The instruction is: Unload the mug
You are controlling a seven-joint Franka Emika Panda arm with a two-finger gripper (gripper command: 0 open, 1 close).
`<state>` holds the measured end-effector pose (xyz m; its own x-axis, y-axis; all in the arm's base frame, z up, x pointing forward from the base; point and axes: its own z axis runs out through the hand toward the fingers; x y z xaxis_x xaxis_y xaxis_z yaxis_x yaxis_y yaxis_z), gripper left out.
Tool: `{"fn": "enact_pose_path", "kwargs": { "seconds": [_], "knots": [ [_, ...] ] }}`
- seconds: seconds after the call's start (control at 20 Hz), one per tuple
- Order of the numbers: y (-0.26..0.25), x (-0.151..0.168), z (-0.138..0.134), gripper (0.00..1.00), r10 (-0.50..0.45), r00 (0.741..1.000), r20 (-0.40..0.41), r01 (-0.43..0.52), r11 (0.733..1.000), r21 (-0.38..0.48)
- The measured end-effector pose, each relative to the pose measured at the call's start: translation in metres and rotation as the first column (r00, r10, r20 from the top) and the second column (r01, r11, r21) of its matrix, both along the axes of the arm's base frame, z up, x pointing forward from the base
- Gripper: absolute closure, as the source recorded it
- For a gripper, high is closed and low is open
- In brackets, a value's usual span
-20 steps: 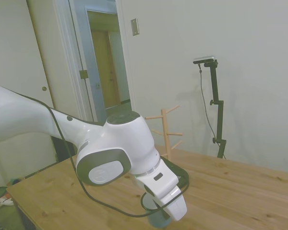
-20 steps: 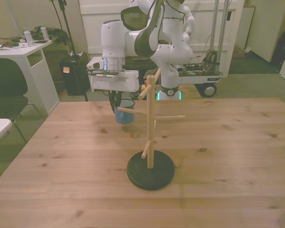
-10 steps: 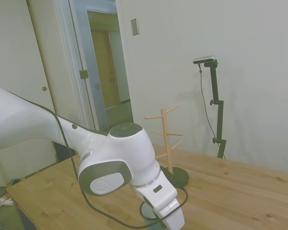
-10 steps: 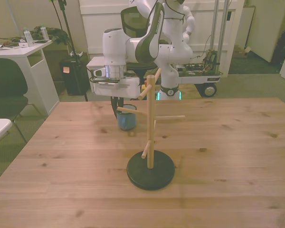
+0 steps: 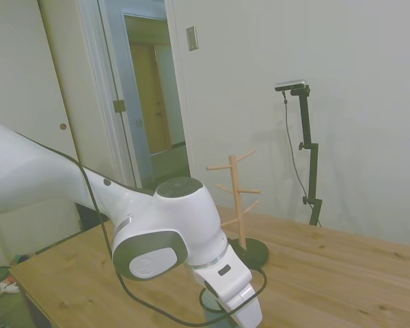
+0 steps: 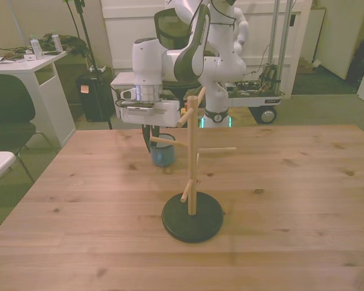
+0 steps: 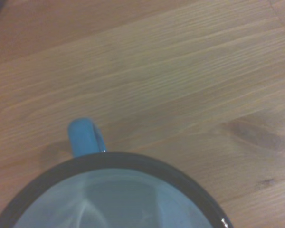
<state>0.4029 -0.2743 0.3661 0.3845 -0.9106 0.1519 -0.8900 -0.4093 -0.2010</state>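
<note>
The light-blue mug point(image 6: 161, 155) sits upright, low at the wooden bench point(image 6: 303, 200), off the rack, toward the far side and the front view's left of the rack's post. In the front view one peg point(image 6: 161, 140) crosses in front of its rim.

The mug rack point(image 6: 192, 176) stands near mid-bench: a pale wooden post with bare pegs on a round dark base point(image 6: 192, 217). Rack and mug are near each other, not touching.

The end effector point(image 6: 156, 134) hangs directly over the mug. Its fingers reach down at the mug's rim, but I cannot tell from either room view whether they are apart or clamped; the white wrist housing point(image 5: 227, 287) hides them in the side view, where only a sliver of the mug point(image 5: 210, 316) shows.

The wrist view adds the dark rim point(image 7: 118, 164), pale inside and blue loop handle point(image 7: 84, 137), with bench grain beyond.

Behind the bench: a dark chair point(image 6: 9, 115) and a white side table point(image 6: 30, 66).
</note>
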Motion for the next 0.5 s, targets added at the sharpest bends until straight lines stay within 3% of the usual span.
{"fn": "enact_pose_path", "kwargs": {
  "seconds": [0.2, 0.5],
  "knots": [
    [0.002, -0.002, 0.009, 0.00, 0.011, 1.000, 0.010, -0.011, 1.000, -0.006],
    [0.025, -0.017, 0.070, 0.00, 0.067, 0.995, 0.068, -0.064, 0.997, -0.043]
  ]
}}
